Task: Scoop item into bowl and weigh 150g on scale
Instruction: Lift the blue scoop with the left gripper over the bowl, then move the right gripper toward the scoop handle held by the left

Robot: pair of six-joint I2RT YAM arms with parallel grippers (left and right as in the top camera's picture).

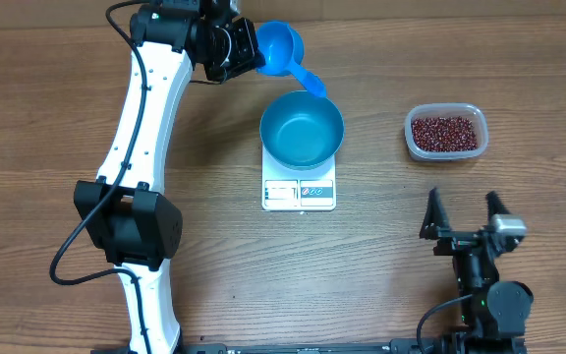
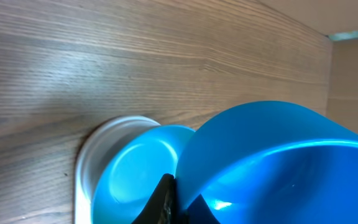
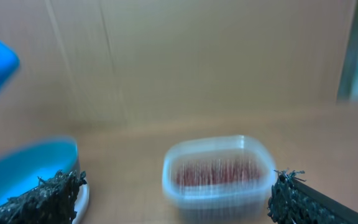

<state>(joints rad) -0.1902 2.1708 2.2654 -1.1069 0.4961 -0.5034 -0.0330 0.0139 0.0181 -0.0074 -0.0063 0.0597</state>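
Left gripper (image 1: 251,55) clamps the small blue handled scoop (image 1: 281,46), right gripper (image 1: 463,210) gapes; dig shallow into those dark red-brown beans (image 1: 445,133).

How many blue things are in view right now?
2. The bowl sits on the scale at mid-table; the scoop is held in the left gripper at the bowl's far rim. None looks hidden.

bowl (image 1: 302,130) blue, empty, on wht scale (image 1: 299,193) | beans (image 1: 446,133) in clr tub (image 1: 444,154)
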